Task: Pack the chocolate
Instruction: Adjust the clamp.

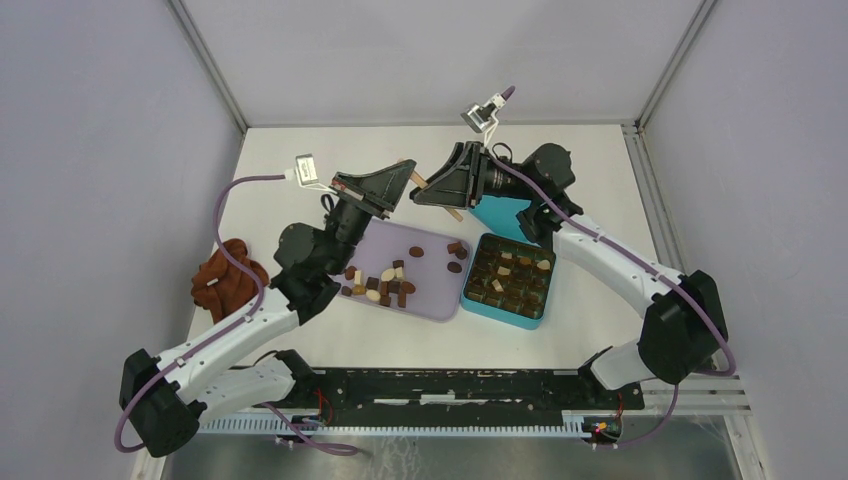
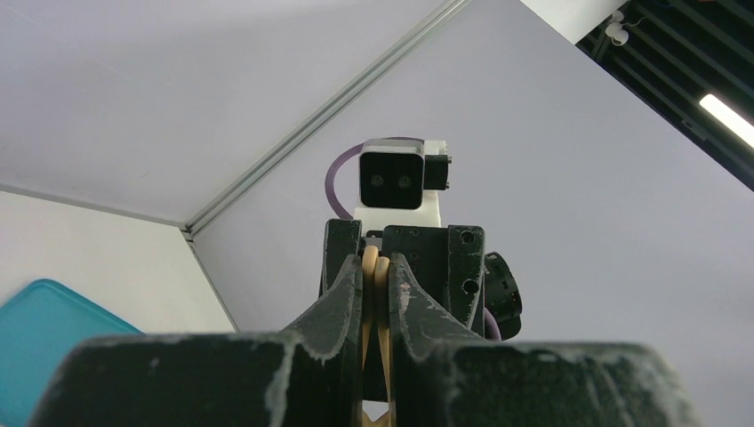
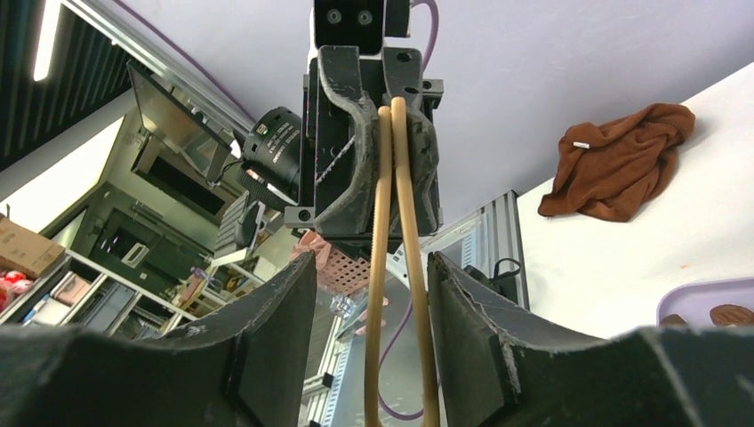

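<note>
While your left hand (image 2: 375, 267) clamps two tan sticks (image 3: 382, 222), your right hand (image 3: 372, 262) stands open around them, gaps either side. Chocolate (image 1: 385, 285) lies on the lilac tray (image 1: 435, 300); more fills the teal box (image 1: 495, 310) just right.
</note>
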You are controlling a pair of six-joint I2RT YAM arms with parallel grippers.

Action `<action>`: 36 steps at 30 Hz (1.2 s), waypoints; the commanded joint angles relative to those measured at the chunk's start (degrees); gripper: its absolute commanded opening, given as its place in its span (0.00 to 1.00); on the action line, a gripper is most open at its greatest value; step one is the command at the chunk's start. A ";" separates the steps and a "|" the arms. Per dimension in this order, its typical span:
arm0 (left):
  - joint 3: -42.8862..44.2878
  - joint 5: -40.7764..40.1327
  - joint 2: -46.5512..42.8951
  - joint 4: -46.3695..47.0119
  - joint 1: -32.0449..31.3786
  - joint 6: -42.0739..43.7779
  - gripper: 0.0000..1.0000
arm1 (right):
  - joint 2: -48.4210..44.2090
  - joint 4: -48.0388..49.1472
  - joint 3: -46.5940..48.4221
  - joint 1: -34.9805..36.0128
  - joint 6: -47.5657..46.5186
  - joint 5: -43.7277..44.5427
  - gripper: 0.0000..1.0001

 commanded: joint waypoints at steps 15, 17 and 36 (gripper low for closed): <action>-0.23 -3.59 -1.19 -1.03 -0.11 -2.79 0.20 | 0.90 -1.08 3.40 -0.90 -0.97 2.05 0.27; 0.07 -4.29 -1.58 -2.48 -0.12 -3.28 0.40 | 0.68 -1.03 3.09 -0.89 -1.33 1.76 0.26; 14.58 -19.42 -21.36 -55.54 -0.09 12.13 0.75 | 0.51 -67.76 11.43 1.80 -88.13 12.27 0.43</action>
